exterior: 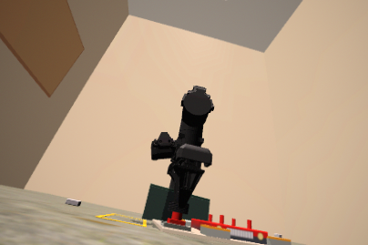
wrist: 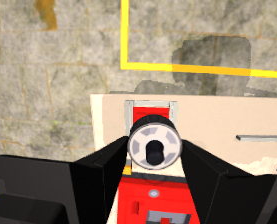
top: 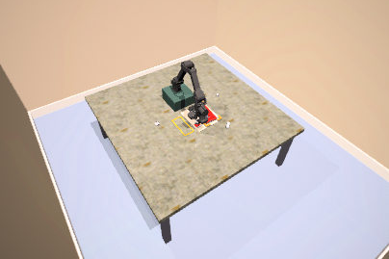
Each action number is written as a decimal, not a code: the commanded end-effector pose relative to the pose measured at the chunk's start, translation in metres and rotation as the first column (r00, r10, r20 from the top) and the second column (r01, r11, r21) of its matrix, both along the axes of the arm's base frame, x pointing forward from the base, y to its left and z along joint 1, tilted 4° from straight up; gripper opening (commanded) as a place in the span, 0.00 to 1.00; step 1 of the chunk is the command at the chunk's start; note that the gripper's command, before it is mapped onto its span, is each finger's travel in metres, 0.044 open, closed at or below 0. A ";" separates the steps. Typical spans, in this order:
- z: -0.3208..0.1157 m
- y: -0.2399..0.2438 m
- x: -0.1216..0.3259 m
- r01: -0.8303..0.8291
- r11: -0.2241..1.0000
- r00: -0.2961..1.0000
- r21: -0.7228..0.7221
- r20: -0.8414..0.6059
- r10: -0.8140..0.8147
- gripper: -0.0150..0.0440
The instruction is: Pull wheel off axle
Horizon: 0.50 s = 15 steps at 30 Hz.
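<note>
In the wrist view the gripper (wrist: 154, 150) is closed on the wheel (wrist: 154, 145), one black finger (wrist: 110, 157) against each side of the rim. The wheel sits on the upright axle (wrist: 154, 152), whose dark end shows through the hub. The axle rises from the pale board (wrist: 225, 127), just beside the red fixture (wrist: 155, 200). Whether the wheel has begun to lift off the axle cannot be told from these views.

The step in hand appears to be the grasp, with the pull-off next. That move calls for a straight vertical lift along the axle so that the hub does not bind.

Beyond the board lies the yellow marked area (wrist: 200, 68) on the table (top: 144, 159), near the board but apart from it. After the lift, the wheel must travel there, be set down inside the outline, and be released with the jaws spread and withdrawn.
</note>
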<state>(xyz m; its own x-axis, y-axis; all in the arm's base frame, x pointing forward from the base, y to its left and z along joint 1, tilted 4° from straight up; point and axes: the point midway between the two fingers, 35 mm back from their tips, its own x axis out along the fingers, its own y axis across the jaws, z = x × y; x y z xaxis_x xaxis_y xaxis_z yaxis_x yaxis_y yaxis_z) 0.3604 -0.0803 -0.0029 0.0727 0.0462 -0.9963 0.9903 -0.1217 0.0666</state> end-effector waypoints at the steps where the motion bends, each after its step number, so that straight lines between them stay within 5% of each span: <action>1: 0.001 0.000 -0.001 0.000 1.000 1.000 0.001 -0.005 0.000 0.25; 15: 0.006 0.000 -0.001 0.001 1.000 1.000 0.000 -0.003 -0.001 0.25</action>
